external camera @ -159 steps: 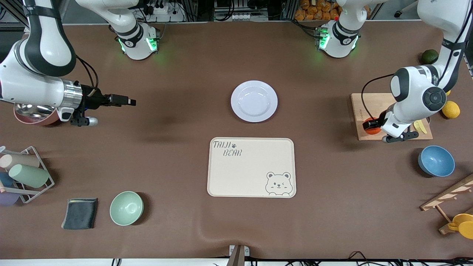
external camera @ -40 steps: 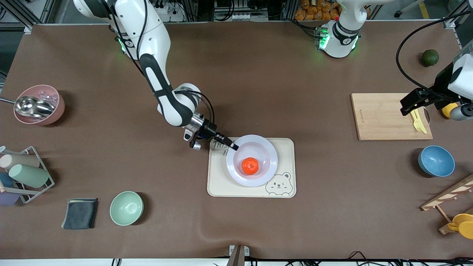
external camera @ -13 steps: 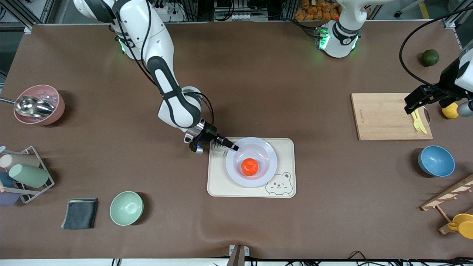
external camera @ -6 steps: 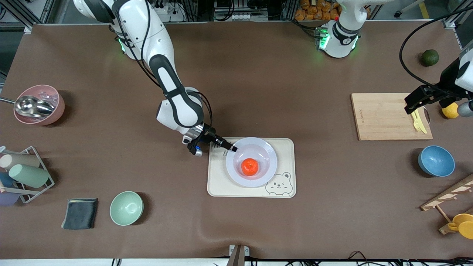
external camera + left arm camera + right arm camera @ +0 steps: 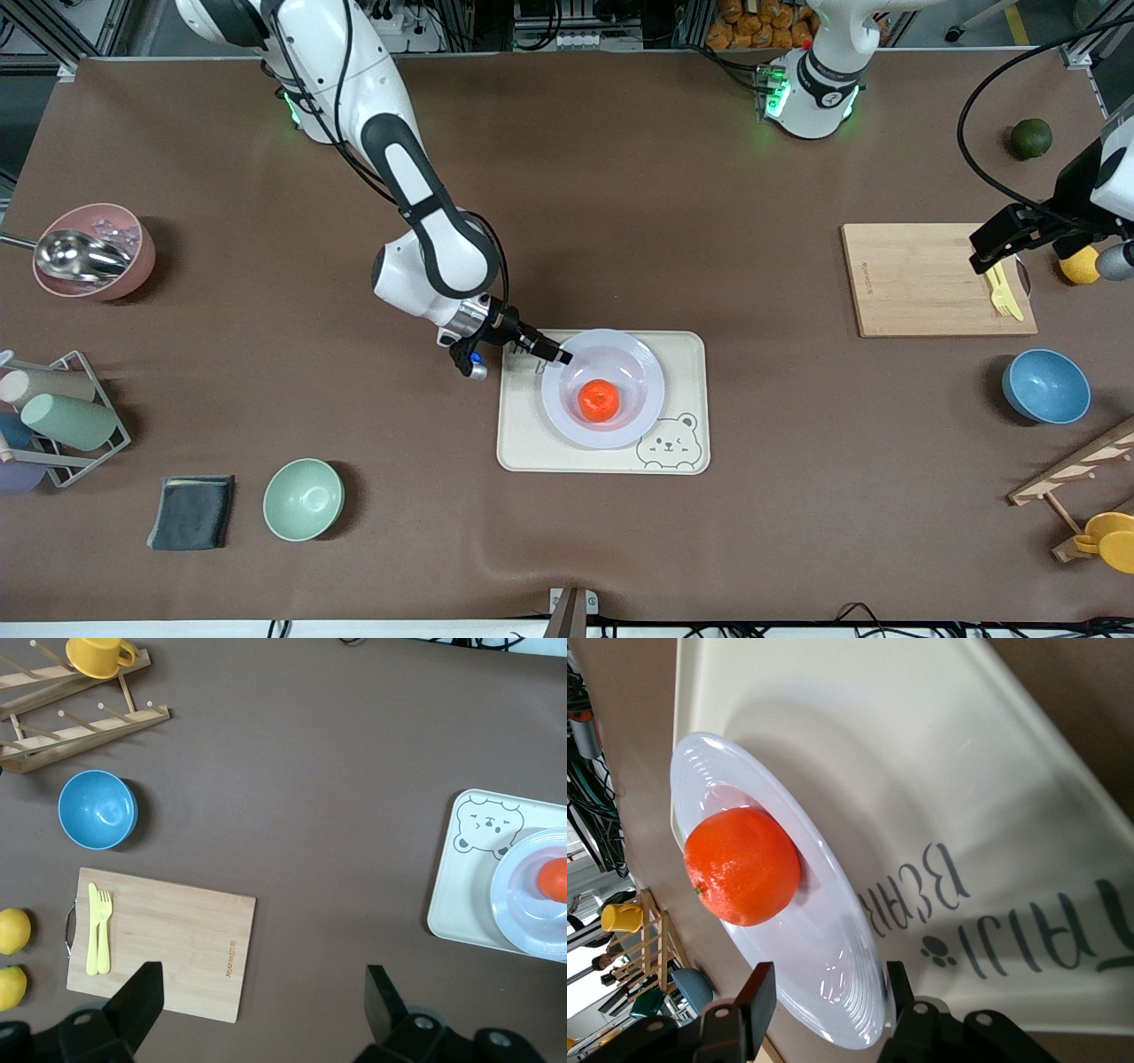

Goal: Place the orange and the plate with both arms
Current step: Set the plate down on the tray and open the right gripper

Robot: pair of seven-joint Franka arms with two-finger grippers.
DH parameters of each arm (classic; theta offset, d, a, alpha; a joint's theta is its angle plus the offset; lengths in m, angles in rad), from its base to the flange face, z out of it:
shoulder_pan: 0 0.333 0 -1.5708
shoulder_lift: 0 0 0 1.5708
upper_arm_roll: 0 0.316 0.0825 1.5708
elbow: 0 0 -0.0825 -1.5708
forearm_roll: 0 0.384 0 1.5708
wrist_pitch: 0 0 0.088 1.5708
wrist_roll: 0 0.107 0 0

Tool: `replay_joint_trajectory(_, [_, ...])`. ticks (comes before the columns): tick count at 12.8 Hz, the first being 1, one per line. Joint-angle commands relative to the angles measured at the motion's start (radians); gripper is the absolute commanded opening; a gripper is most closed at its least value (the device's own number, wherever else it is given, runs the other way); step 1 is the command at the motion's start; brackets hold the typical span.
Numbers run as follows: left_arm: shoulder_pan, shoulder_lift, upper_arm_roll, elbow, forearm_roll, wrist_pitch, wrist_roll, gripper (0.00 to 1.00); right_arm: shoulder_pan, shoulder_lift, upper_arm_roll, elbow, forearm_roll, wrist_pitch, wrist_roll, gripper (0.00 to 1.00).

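The orange lies in the middle of the pale plate, which rests on the cream bear-print tray. My right gripper is at the plate's rim on the side toward the right arm's end. In the right wrist view its fingers stand open astride the rim of the plate, one over the plate's inside, the other outside, with the orange just past them. My left gripper waits open in the air over the cutting board, holding nothing.
A yellow fork and knife lie on the board, with lemons and a dark green fruit nearby. Blue bowl, cup rack, green bowl, grey cloth, cups in a wire rack, and pink bowl with ladle ring the table.
The right arm has moved across and down, bringing its gripper to the plate's rim. The plate is now on the tray with the orange on it, and the left arm has risen.
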State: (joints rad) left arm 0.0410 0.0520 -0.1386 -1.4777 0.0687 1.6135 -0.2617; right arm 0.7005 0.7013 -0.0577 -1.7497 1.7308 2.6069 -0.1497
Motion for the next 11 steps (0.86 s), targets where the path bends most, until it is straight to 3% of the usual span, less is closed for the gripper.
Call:
replay_joint_trajectory(1, [0.007,-0.017,0.001,-0.004,-0.015,0.0,0.027,1.0,-0.025,-0.034,0.01,-0.017,-0.074,-0.005,0.044,0.67])
replay_joint_trajectory(7, [0.007,-0.018,0.001,-0.004,-0.015,0.0,0.018,1.0,-0.041,-0.089,0.009,-0.103,-0.21,-0.028,0.056,0.72])
replay_joint_trajectory(11, [0.007,-0.018,0.001,-0.004,-0.017,0.0,0.016,1.0,-0.134,-0.193,0.007,-0.157,-0.518,-0.175,0.266,0.75])
